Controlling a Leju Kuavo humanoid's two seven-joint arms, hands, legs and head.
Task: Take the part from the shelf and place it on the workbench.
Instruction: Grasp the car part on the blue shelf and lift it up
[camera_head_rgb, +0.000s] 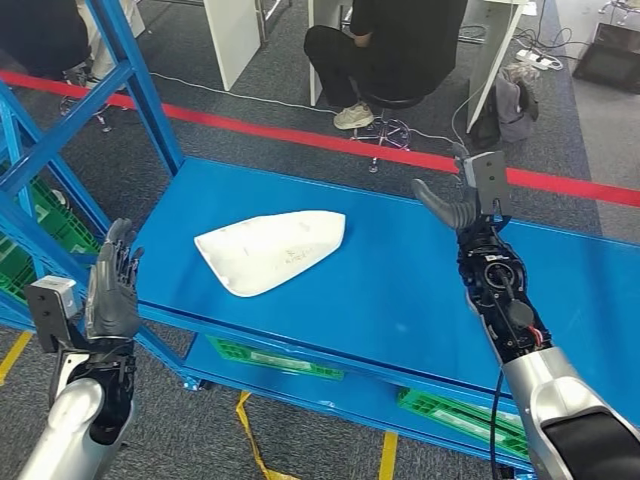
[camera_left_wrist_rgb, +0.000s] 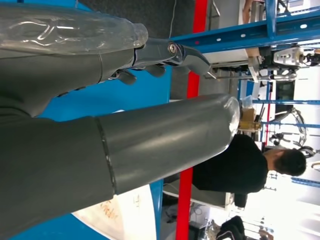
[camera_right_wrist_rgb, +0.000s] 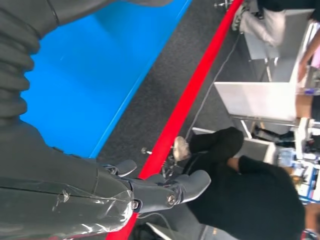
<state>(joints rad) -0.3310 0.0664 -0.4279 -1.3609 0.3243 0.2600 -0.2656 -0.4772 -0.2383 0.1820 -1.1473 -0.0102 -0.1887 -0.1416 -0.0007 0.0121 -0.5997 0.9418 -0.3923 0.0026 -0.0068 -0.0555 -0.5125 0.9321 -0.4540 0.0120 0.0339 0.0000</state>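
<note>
- Item: white part (camera_head_rgb: 270, 250), a flat shell, broad at one end and tapering to a rounded point. It lay on the blue shelf (camera_head_rgb: 423, 290), towards your left half of the board, untouched, with bare blue surface all round it.
- Left hand (camera_head_rgb: 113, 290): raised at the shelf's front left corner, fingers apart and upright, holding nothing. It stood apart from the part, off its blunt end.
- Right hand (camera_head_rgb: 453, 210): held over the shelf's far right area, empty, fingers spread. It was well apart from the part's pointed end.
- Step in hand, as judged: the reach, with no grasp begun.
- Handling note: the part looked thin, smooth and wide, so you would likely have done best to bring one hand to each end and close on both ends together, rather than pinch one edge.
- Caution: a push from one side alone could have slid it across the slick surface.
- Surroundings: a seated person (camera_head_rgb: 392, 50) beyond the red floor line (camera_head_rgb: 302, 138).
- Workbench: I could not tell where it stood.
</note>
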